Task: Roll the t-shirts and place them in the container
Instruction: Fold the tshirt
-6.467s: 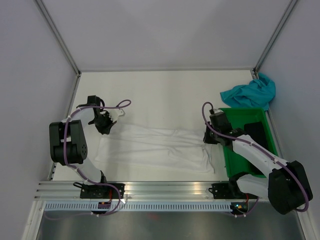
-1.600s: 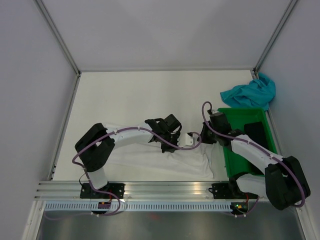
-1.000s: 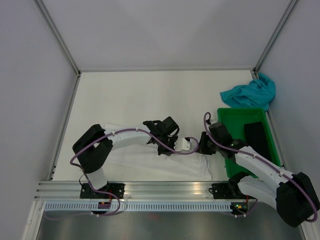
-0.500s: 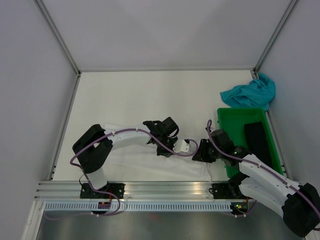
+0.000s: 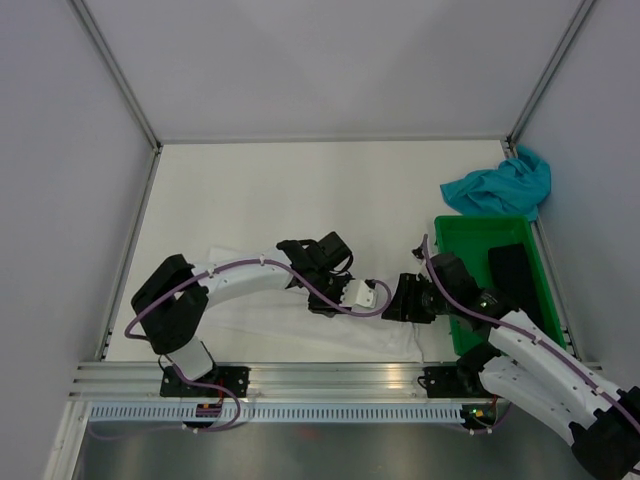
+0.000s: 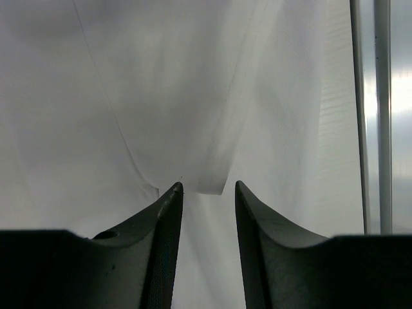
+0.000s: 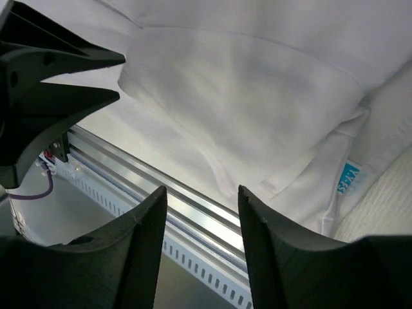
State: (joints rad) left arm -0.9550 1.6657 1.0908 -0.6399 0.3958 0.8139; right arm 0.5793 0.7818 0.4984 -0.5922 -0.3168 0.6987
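The white t-shirt (image 5: 290, 328) lies flat along the table's near edge, folded over lengthwise. My left gripper (image 5: 336, 292) hovers over its middle, open, with a folded cloth edge (image 6: 211, 185) just beyond its fingertips (image 6: 172, 193) and nothing between them. My right gripper (image 5: 400, 298) is open over the shirt's right end (image 7: 257, 96), and its jaws hold nothing. In the right wrist view the left gripper (image 7: 45, 77) shows at the upper left. The teal-blue t-shirt (image 5: 500, 185) lies crumpled at the back right.
A green plastic bin (image 5: 470, 232) stands at the right with a black item (image 5: 510, 270) inside. An aluminium rail (image 5: 330, 378) runs along the near edge, close under the right gripper (image 7: 201, 193). Grey walls enclose the white table (image 5: 300, 190).
Both grippers have opened and let go of the white shirt. The right gripper has moved left and toward the near edge. The left gripper has moved right to the shirt's middle.
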